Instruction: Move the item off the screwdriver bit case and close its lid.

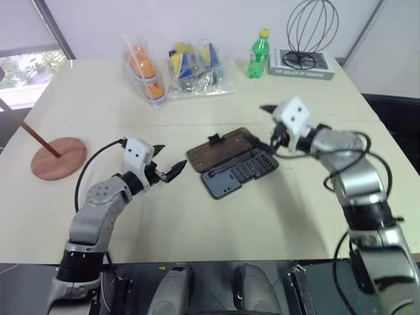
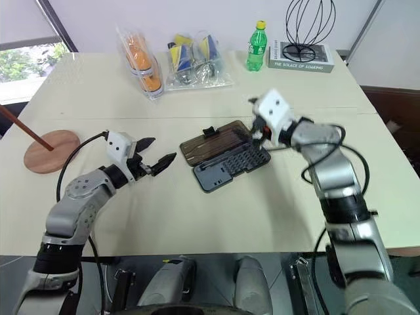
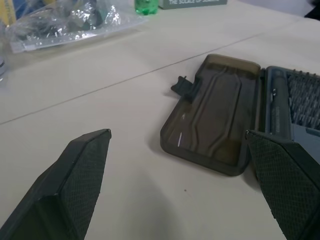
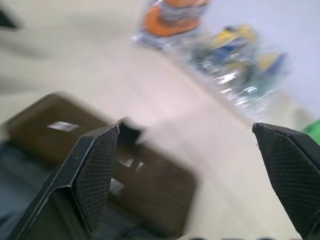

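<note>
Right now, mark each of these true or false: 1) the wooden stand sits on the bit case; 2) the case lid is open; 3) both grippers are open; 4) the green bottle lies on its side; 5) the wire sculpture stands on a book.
1) False. The wooden stand sits on the table at the robot's far left, well apart from the screwdriver bit case.
2) True. The lid lies flat beside the tray of bits.
3) True. The left gripper and the right gripper both have their fingers spread with nothing between them.
4) False. The green bottle stands upright at the far edge.
5) True. The wire sculpture rests on the book.
</note>
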